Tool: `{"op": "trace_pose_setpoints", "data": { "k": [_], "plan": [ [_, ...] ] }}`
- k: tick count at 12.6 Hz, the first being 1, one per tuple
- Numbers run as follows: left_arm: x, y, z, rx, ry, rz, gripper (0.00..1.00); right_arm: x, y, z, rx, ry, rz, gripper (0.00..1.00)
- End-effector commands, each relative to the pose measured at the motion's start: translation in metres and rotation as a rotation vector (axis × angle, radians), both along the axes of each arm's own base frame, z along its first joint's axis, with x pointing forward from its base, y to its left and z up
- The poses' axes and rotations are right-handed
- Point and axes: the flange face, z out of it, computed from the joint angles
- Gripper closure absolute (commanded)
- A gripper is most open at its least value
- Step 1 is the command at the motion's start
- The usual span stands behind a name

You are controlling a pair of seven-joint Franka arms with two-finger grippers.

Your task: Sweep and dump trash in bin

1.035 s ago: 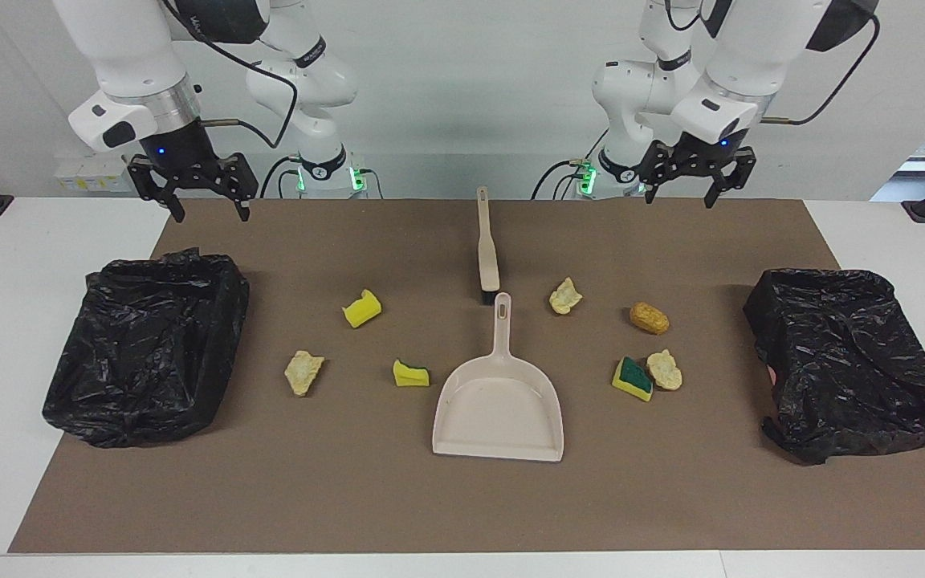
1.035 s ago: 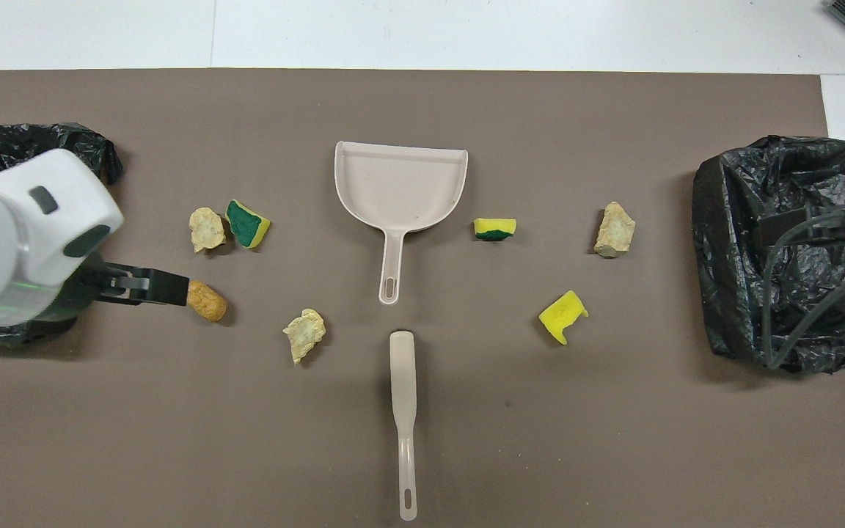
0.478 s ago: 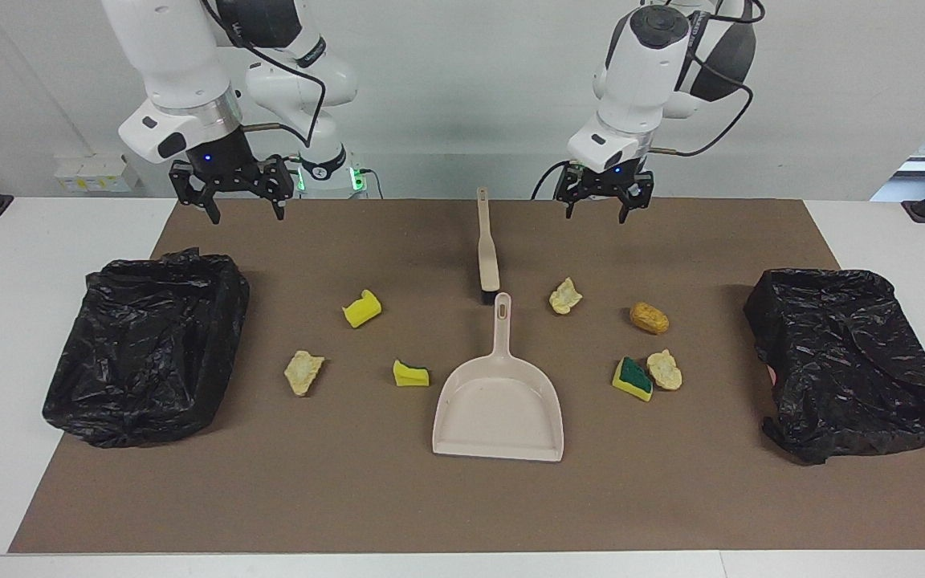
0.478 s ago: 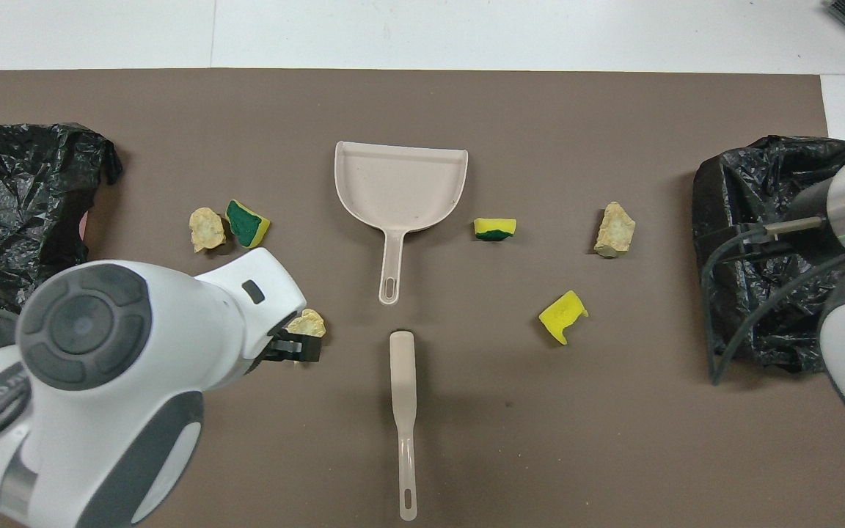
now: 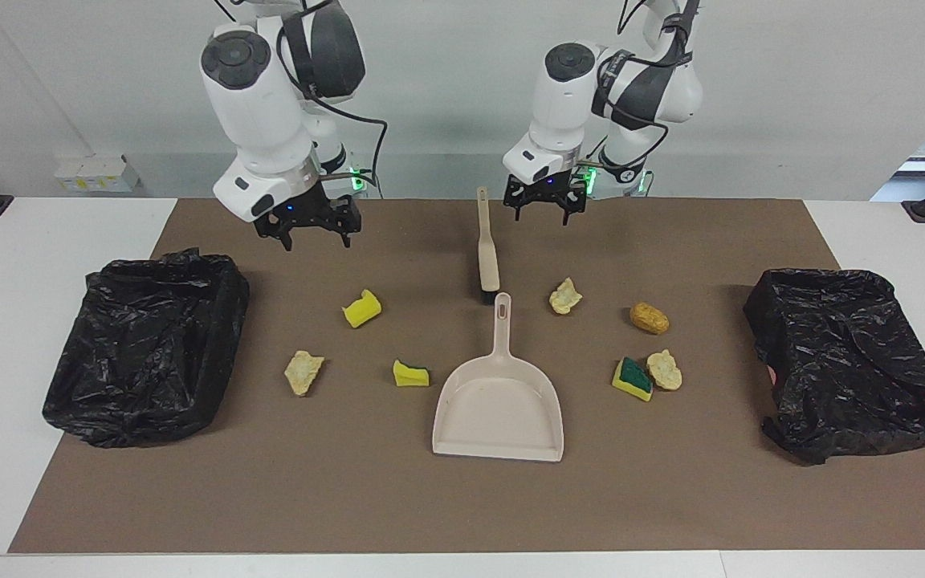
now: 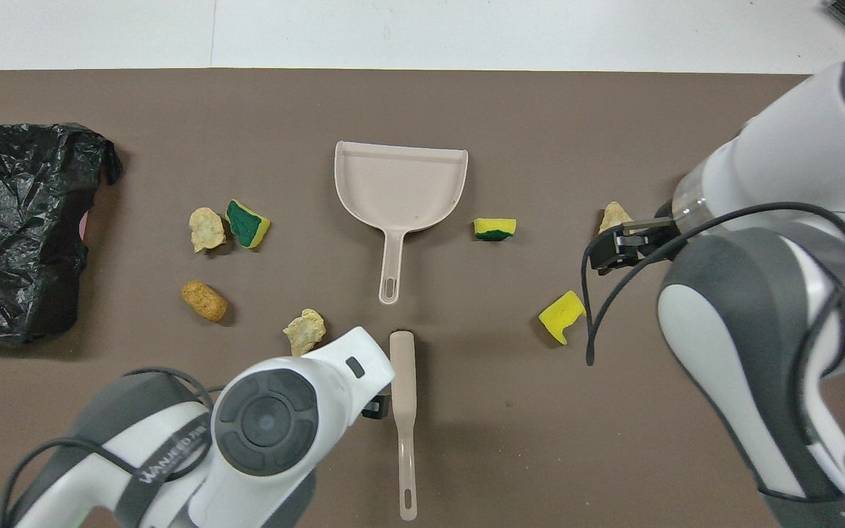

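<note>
Left gripper: spread, empty, over mat beside brush | Right gripper: spread, empty, over mat near yellow sponge chunk

Bright, even light from above in both views. Shadows soft, short, close under scraps and dustpan. Faint sheen on black bin bags. Focus sharp centre to edges. Arm housings large and slightly soft along lower edge of overhead view.

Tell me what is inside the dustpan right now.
The dustpan shows only its bare beige floor, with no scrap in it. The nearest scrap, a yellow sponge chunk, lies beside it on the brown mat. Nothing covers the pan.
</note>
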Motion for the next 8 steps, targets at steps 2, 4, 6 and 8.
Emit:
{"op": "trace_pose_setpoints", "data": {
  "k": [2,4,6,8],
  "plan": [
    [-0.048,-0.034,-0.053,-0.030,-0.026,0.021,0.00,0.017,0.064,-0.035,0.067,-0.009,-0.076,0.00],
    [-0.064,-0.055,-0.071,-0.033,-0.029,0.021,0.00,0.021,0.097,-0.055,0.098,-0.028,-0.095,0.00],
    [-0.084,-0.065,-0.089,-0.035,-0.028,0.000,0.00,0.022,0.136,-0.073,0.105,-0.053,-0.117,0.00],
    [-0.088,-0.064,-0.093,-0.036,-0.029,0.009,0.00,0.032,0.164,-0.087,0.148,-0.064,-0.149,0.00]
  ]
}}
